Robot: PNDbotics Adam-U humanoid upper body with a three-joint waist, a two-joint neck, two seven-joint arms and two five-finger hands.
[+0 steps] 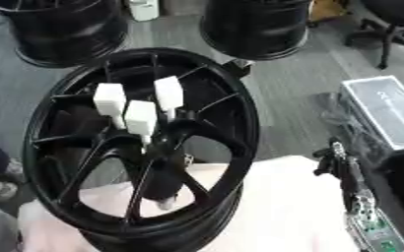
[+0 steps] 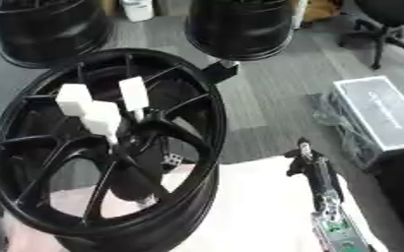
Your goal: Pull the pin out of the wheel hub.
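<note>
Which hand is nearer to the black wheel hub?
Right. The right hand stands beside the wheel hub's right rim, apart from it; the left hand shows in neither view.

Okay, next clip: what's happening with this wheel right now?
A black wheel hub stands tilted on a pale surface, with three white block-shaped pins still sitting in a cluster near its centre. Nothing is touching them at this moment. The right robot hand shows at the lower right, off to the side of the hub and holding nothing visible; its finger posture is hard to make out. The left robot hand is out of view. No pin looks pulled out yet.
</note>
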